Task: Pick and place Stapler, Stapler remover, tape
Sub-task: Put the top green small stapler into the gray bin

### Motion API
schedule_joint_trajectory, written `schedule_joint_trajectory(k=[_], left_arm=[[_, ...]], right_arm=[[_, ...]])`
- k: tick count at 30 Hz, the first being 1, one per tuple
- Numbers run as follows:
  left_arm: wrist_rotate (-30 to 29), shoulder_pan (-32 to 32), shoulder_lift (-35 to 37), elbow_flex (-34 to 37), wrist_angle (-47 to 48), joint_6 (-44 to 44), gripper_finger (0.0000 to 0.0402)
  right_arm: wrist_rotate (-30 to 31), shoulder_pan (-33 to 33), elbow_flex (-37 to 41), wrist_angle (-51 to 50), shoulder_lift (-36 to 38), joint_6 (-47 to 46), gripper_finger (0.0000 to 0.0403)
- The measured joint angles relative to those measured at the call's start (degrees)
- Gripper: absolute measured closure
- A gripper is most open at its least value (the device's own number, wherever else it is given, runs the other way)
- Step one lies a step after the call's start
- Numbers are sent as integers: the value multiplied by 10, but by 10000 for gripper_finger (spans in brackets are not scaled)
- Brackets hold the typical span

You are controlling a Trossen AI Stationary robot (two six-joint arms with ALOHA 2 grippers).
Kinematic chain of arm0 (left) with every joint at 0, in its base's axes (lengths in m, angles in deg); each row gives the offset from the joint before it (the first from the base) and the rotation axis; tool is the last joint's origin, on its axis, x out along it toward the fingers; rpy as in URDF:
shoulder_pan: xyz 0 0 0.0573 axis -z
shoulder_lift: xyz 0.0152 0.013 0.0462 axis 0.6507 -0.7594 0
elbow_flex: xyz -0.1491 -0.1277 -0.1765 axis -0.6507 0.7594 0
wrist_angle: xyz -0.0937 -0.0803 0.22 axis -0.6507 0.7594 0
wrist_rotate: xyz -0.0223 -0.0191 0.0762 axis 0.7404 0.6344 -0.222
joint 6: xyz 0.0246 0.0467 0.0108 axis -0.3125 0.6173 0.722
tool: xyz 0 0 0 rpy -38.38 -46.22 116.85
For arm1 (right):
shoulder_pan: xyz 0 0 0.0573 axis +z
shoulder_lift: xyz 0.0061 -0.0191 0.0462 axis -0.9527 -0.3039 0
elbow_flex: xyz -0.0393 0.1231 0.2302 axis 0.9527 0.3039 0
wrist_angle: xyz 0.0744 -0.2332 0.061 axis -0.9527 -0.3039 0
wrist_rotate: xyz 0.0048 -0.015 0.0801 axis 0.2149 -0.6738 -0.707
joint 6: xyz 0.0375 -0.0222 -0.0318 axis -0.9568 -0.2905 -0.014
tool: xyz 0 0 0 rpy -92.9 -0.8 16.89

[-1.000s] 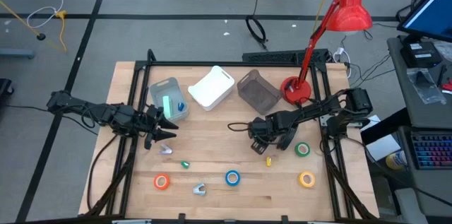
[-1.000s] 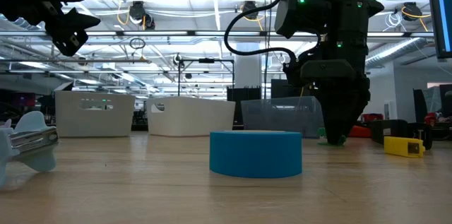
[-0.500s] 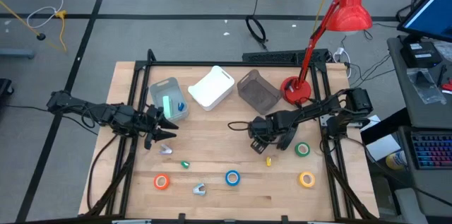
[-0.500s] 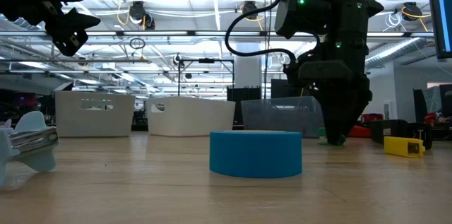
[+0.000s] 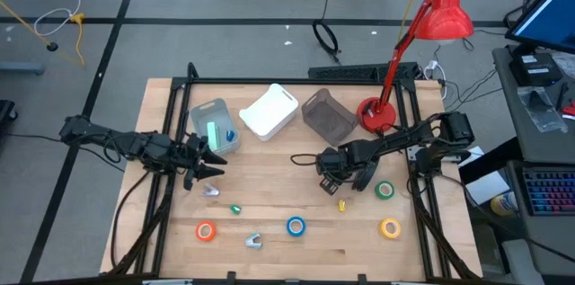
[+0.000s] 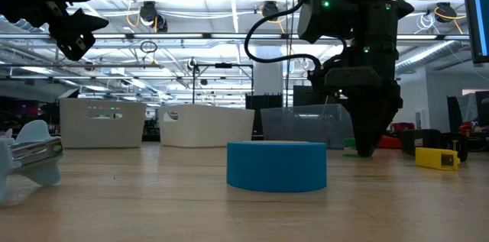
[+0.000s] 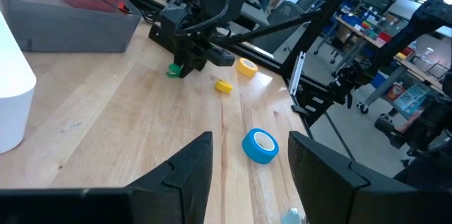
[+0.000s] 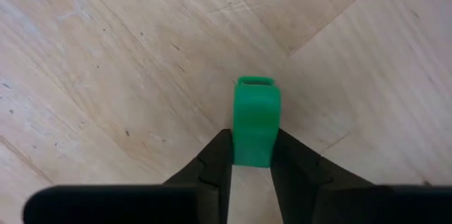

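Right tool [image 8: 253, 159] is clamped on a small green stapler [image 8: 256, 120] down at the desk [image 5: 269, 204], mid-right. Looks light, stiff plastic, probably a bit slick, so squeezing its narrow sides seems smart. Left tool [image 7: 247, 155] hangs open near the bins

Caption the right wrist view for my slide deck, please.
Right gripper closed on a small green stapler resting on the wooden table.
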Motion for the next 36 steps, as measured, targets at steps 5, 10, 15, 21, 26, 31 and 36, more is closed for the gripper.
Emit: schedule_joint_trajectory(k=[5, 10, 15, 21, 26, 31, 36], left_arm=[[0, 0, 0, 0, -1, -2, 215], [-1, 0, 0, 0, -21, -2, 215], [-21, 0, 0, 0, -53, -2, 215], [-46, 0, 0, 0, -88, 6, 215], [-46, 0, 0, 0, -94, 15, 215], [-80, 0, 0, 0, -114, 11, 215], [-133, 0, 0, 0, -149, 10, 215]], right_arm=[[-14, 0, 0, -3, 0, -5, 332], [-34, 2, 2, -12, 15, -7, 336], [-34, 0, 2, -12, 55, -18, 332], [-36, 0, 1, -1, 106, -32, 336], [-36, 0, 1, 51, 143, -58, 331], [-35, 0, 1, 133, 167, -70, 336], [-36, -5, 0, 205, 170, -76, 333]])
